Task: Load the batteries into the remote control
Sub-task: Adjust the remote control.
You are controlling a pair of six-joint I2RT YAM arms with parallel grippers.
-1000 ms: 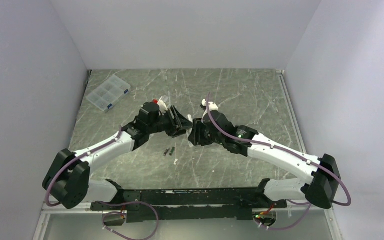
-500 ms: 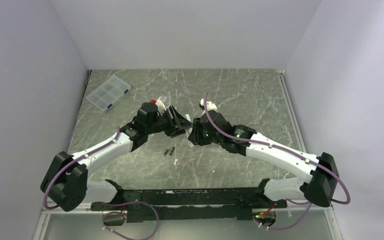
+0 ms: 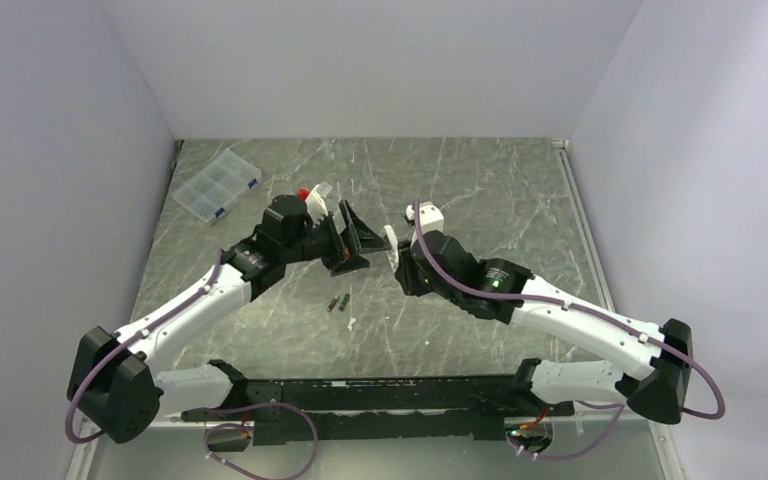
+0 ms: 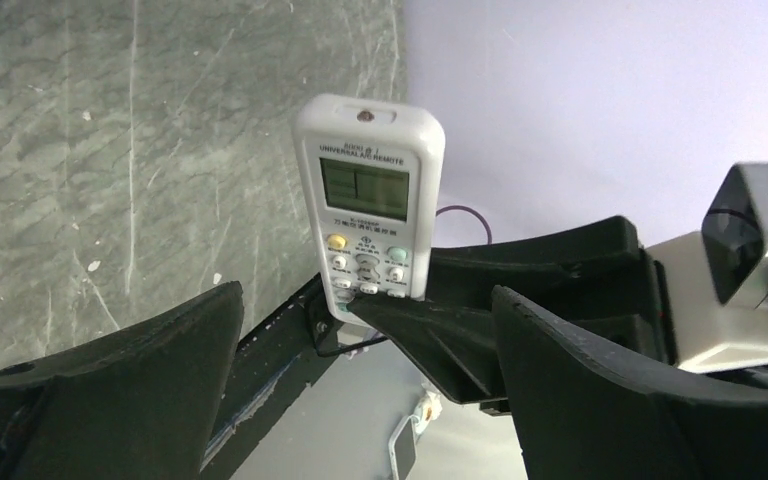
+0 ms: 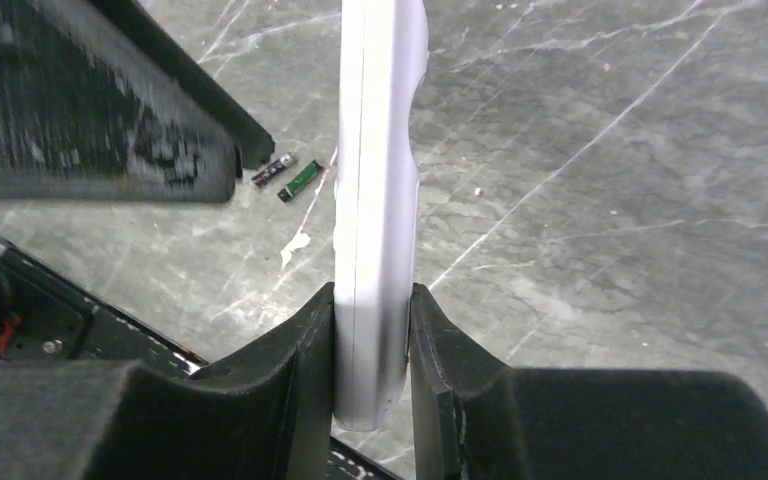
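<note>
Over at the far left corner of the grey marbled table (image 3: pixel 480 190) sits a clear compartment box (image 3: pixel 217 187) with blue clips, well apart from everything else. The left arm reaches in from that side, and the left gripper (image 3: pixel 358 240) is spread wide, its two black fingers (image 4: pixel 120 390) splayed apart with nothing between them. It hangs above the table, pointing toward the middle. Down on the surface, nearer than that gripper, the batteries (image 3: pixel 338 301) lie side by side, two slim dark cylinders, one with a greenish tint. A small white scrap (image 3: pixel 349 321) lies just beside them on the near side. Just right of the left gripper's fingertips, the remote control (image 4: pixel 368 200) is up in the air, off the table. Its screen and button face is turned toward the left gripper. The right gripper (image 5: pixel 373 320) pinches its lower end, one pad pressed against the front and one against the back. From that wrist the handset shows edge-on as a thin white slab. The right arm stretches back toward the near right corner.
</note>
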